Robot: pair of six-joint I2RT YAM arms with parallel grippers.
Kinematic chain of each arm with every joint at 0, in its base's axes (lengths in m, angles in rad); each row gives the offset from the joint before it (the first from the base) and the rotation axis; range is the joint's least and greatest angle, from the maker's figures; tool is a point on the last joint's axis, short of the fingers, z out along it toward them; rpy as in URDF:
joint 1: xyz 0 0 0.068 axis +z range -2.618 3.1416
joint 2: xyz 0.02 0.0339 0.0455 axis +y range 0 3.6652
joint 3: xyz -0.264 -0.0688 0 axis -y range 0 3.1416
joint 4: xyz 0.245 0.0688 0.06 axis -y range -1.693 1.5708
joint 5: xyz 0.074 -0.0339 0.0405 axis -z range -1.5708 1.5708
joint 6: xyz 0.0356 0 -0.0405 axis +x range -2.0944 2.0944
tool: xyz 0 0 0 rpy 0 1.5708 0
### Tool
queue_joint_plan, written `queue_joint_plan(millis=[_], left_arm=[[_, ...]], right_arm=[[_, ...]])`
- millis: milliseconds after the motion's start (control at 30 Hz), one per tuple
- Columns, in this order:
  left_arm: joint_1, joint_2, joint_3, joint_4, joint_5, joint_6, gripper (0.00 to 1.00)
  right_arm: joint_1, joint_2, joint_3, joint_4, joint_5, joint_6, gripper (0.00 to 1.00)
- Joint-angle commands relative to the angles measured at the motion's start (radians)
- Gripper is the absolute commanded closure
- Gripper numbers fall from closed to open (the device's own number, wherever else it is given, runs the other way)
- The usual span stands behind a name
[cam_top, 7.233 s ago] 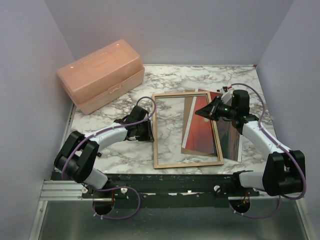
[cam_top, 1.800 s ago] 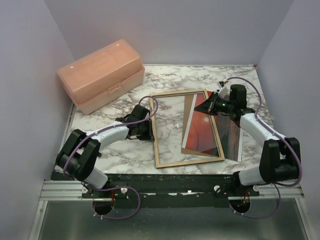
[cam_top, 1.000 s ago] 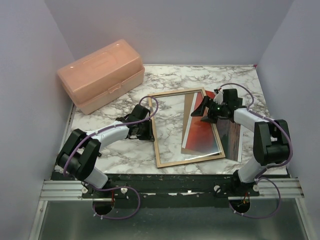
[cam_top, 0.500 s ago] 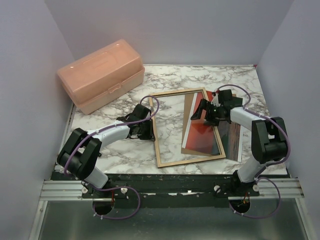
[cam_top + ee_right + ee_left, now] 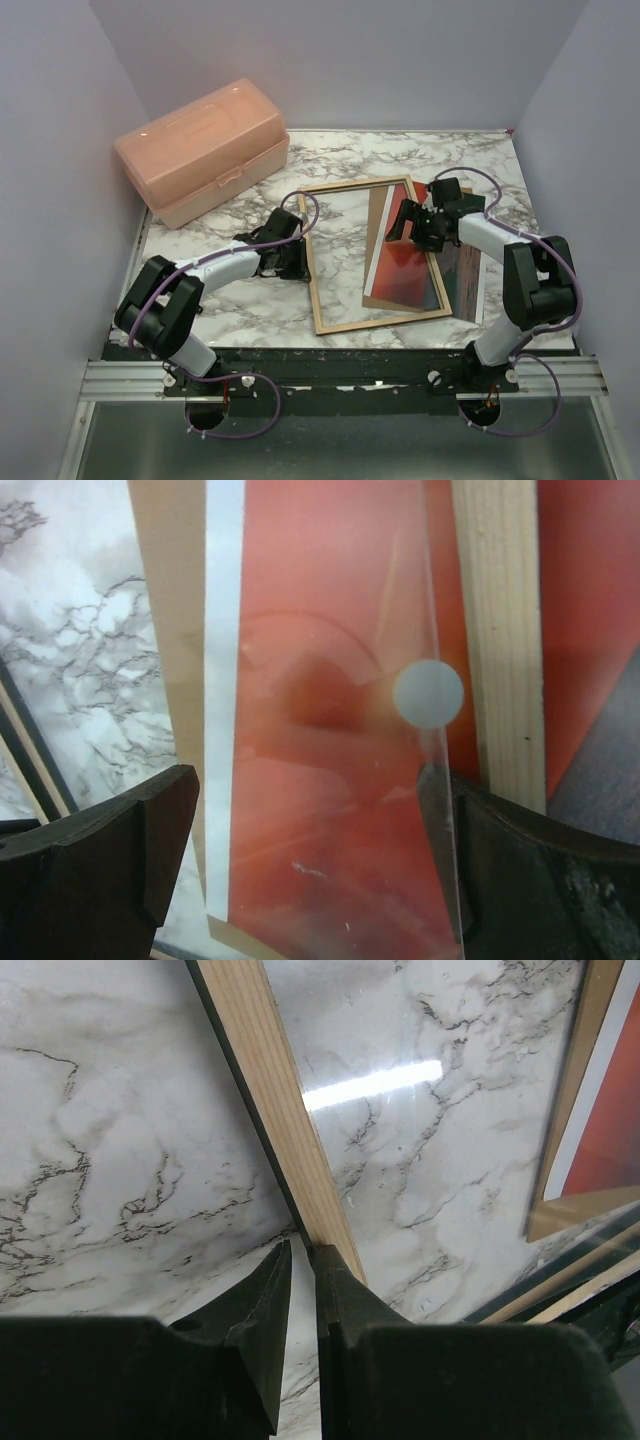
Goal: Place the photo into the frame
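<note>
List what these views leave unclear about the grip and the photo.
- Left wrist: whether the left gripper clamps the frame; its fingers cover the rail's end.
- Top: far part of the photo, behind the right gripper.
- Right wrist: both ends of the photo, past the picture's edges.

Pink box, probably plastic, on marble table

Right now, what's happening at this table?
The left gripper is closed down on the left rail of the thin tan-wood picture frame, apparently pinching it. The right gripper hangs open over the glossy red-orange sunset photo, which lies partly under the frame's right rail and is not squarely seated inside.
</note>
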Motion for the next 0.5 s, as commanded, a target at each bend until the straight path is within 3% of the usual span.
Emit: queue_joint_plan(millis=[0, 467], left_arm=[[-0.013, 0.061, -0.023, -0.048, -0.064, 0.033, 0.83], [-0.016, 0.058, -0.017, -0.058, -0.071, 0.035, 0.83]], right_arm=[[0.002, -0.033, 0.027, -0.066, 0.082, -0.008, 0.0], [0.002, -0.084, 0.083, -0.197, 0.259, 0.014, 0.0]])
